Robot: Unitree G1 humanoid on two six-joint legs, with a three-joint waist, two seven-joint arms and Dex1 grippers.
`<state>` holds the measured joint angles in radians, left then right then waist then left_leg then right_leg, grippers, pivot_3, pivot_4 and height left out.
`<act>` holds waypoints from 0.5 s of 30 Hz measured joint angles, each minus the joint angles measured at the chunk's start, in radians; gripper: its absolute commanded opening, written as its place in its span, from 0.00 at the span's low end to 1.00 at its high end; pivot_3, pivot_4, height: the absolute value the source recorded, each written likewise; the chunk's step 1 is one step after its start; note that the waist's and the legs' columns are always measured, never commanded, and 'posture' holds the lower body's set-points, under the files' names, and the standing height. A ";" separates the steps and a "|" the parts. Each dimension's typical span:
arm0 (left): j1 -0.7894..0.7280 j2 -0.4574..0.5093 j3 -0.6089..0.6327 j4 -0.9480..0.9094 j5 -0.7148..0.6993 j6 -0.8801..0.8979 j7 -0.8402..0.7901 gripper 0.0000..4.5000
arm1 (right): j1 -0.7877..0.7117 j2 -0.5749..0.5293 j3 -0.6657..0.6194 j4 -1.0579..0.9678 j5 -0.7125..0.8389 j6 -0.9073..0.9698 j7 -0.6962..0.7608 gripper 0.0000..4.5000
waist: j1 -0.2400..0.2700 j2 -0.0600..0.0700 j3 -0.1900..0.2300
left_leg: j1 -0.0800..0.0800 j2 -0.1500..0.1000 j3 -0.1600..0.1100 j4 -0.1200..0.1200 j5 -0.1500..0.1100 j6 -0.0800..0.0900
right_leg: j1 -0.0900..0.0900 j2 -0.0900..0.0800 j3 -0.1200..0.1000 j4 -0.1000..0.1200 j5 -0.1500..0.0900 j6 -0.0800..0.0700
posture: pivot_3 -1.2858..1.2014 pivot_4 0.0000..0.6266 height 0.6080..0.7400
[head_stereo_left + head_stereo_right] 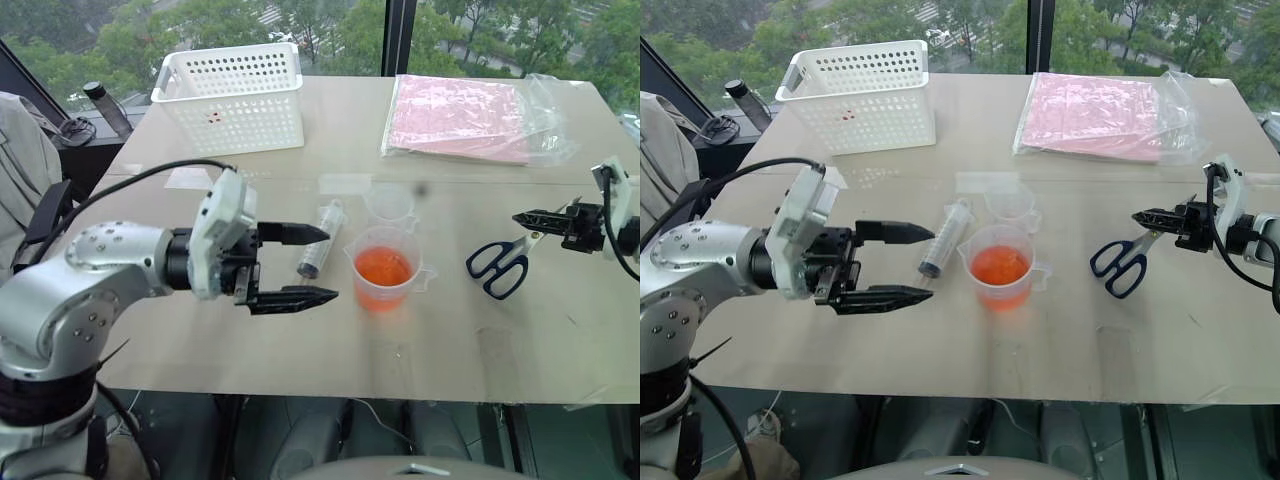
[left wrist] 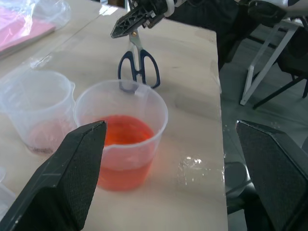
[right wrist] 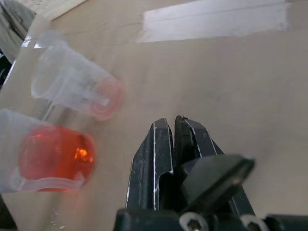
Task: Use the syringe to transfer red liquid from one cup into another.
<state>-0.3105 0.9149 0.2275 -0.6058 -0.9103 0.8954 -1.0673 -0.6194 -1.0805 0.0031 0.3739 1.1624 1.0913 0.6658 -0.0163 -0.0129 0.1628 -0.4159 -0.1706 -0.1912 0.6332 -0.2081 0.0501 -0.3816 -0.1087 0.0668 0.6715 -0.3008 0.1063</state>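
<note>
On the table (image 1: pixel 200 340), larger cup (image 1: pixel 385 268) holds red liquid (image 1: pixel 383 266).

Syringe (image 1: pixel 944 238) left of larger cup (image 1: pixel 1001 268); smaller cup (image 1: pixel 1010 204) behind; scissors (image 1: pixel 1119 261) right.

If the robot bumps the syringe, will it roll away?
Probably a little: the syringe lies on its side and its barrel is round. Its wide end flange may stop it soon. It looks like light, stiff plastic, so a nudge should shift it.
</note>
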 measured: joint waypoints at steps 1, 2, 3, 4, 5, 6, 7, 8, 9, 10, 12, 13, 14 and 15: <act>0.013 0.001 0.001 -0.004 0.005 -0.012 -0.001 0.99 | -0.009 0.000 0.009 0.009 -0.041 -0.003 0.033 0.26 | 0.003 0.000 0.000 | 0.000 0.000 0.000 0.000 0.000 0.000 | 0.000 0.000 0.000 0.000 0.000 0.000 | 0.52 0.24 1.00; 0.020 -0.002 0.001 -0.009 0.004 -0.024 0.009 0.99 | -0.016 0.000 0.025 0.018 -0.101 -0.011 0.080 0.37 | 0.005 0.000 0.000 | 0.000 0.000 -0.001 0.000 0.000 -0.001 | 0.000 0.000 -0.001 0.000 0.000 0.000 | 0.52 0.24 1.00; 0.020 -0.003 0.002 -0.011 0.003 -0.029 0.014 0.99 | -0.016 0.000 0.030 0.018 -0.119 -0.012 0.094 0.47 | 0.008 0.000 0.000 | 0.000 0.000 -0.001 0.000 0.000 -0.001 | 0.000 0.000 -0.001 0.000 0.000 0.000 | 0.52 0.24 1.00; 0.021 -0.004 0.006 -0.012 0.001 -0.030 0.025 0.99 | -0.014 0.001 0.037 0.017 -0.151 -0.020 0.120 0.60 | 0.010 0.001 0.000 | 0.000 0.000 -0.001 0.000 0.000 -0.001 | 0.000 0.000 -0.001 0.000 0.000 0.000 | 0.52 0.24 1.00; 0.020 -0.013 0.011 -0.013 -0.007 -0.032 0.043 0.99 | -0.004 0.000 0.037 0.013 -0.193 -0.039 0.145 0.70 | 0.012 0.001 0.000 | 0.000 0.000 -0.001 0.000 -0.001 -0.001 | 0.000 0.000 -0.001 -0.001 0.000 0.000 | 0.52 0.24 1.00; 0.020 -0.031 0.020 -0.015 -0.019 -0.036 0.065 0.99 | 0.012 -0.003 0.036 0.007 -0.226 -0.057 0.160 0.79 | 0.014 0.001 0.000 | 0.000 0.000 -0.001 0.000 -0.001 -0.001 | 0.000 0.000 -0.001 -0.001 0.000 0.000 | 0.52 0.24 1.00; 0.019 -0.052 0.028 -0.016 -0.035 -0.039 0.091 0.99 | 0.040 -0.005 0.034 -0.005 -0.263 -0.080 0.176 0.89 | 0.015 0.001 0.000 | -0.001 0.000 -0.001 0.000 -0.001 -0.001 | 0.000 0.000 -0.001 -0.001 0.000 0.000 | 0.52 0.24 1.00; 0.018 -0.060 0.034 -0.017 -0.044 -0.039 0.110 0.99 | 0.070 -0.013 0.032 -0.022 -0.287 -0.103 0.188 0.99 | 0.016 0.001 0.000 | -0.001 0.000 -0.001 0.000 -0.001 -0.001 | 0.000 0.000 -0.001 -0.001 0.000 0.000 | 0.52 0.24 1.00; 0.018 -0.068 0.038 -0.018 -0.055 -0.042 0.125 0.99 | 0.130 -0.027 0.008 -0.060 -0.319 -0.140 0.198 0.99 | 0.020 0.001 0.000 | -0.001 0.000 -0.001 -0.001 -0.001 -0.001 | 0.000 0.000 -0.001 -0.001 0.000 0.000 | 0.52 0.24 1.00; 0.028 -0.070 0.044 -0.020 -0.066 -0.044 0.136 0.99 | 0.193 -0.040 -0.016 -0.093 -0.348 -0.173 0.206 0.99 | 0.023 0.001 0.000 | -0.001 0.000 -0.001 0.000 -0.001 -0.002 | -0.001 0.000 -0.001 -0.001 0.000 0.000 | 0.52 0.24 1.00; 0.044 -0.076 0.047 -0.022 -0.080 -0.045 0.151 0.99 | 0.304 -0.055 -0.083 -0.148 -0.398 -0.240 0.203 0.99 | 0.028 0.002 0.000 | -0.001 0.001 -0.001 0.000 -0.001 -0.002 | -0.003 0.000 0.000 0.000 0.000 0.000 | 0.52 0.24 1.00; 0.044 -0.077 0.045 -0.023 -0.088 -0.046 0.160 0.99 | 0.379 -0.059 -0.135 -0.188 -0.434 -0.293 0.202 0.99 | 0.029 0.002 0.000 | -0.002 0.001 0.000 0.000 -0.001 -0.002 | -0.004 0.000 0.000 0.000 0.000 0.000 | 0.52 0.24 1.00; 0.051 -0.076 0.049 -0.023 -0.095 -0.047 0.162 0.99 | 0.425 -0.064 -0.160 -0.211 -0.456 -0.329 0.210 0.99 | 0.029 0.002 0.000 | -0.002 0.001 0.000 0.000 -0.001 -0.002 | -0.004 0.001 0.000 0.001 0.000 0.000 | 0.52 0.24 1.00; 0.056 -0.075 0.047 -0.024 -0.096 -0.051 0.162 0.99 | 0.509 -0.063 -0.224 -0.258 -0.482 -0.385 0.222 0.99 | 0.029 0.003 0.000 | -0.002 0.001 0.001 0.000 -0.001 -0.002 | -0.004 0.001 0.001 0.001 0.000 0.000 | 0.52 0.24 1.00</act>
<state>-0.2546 0.8403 0.2741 -0.6301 -1.0062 0.8448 -0.9052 -0.1099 -1.1440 -0.2206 0.1156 0.6803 0.7065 0.8874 0.0132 -0.0100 0.1627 -0.4175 -0.1697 -0.1899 0.6329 -0.2095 0.0481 -0.3855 -0.1080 0.0681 0.6728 -0.3008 0.1063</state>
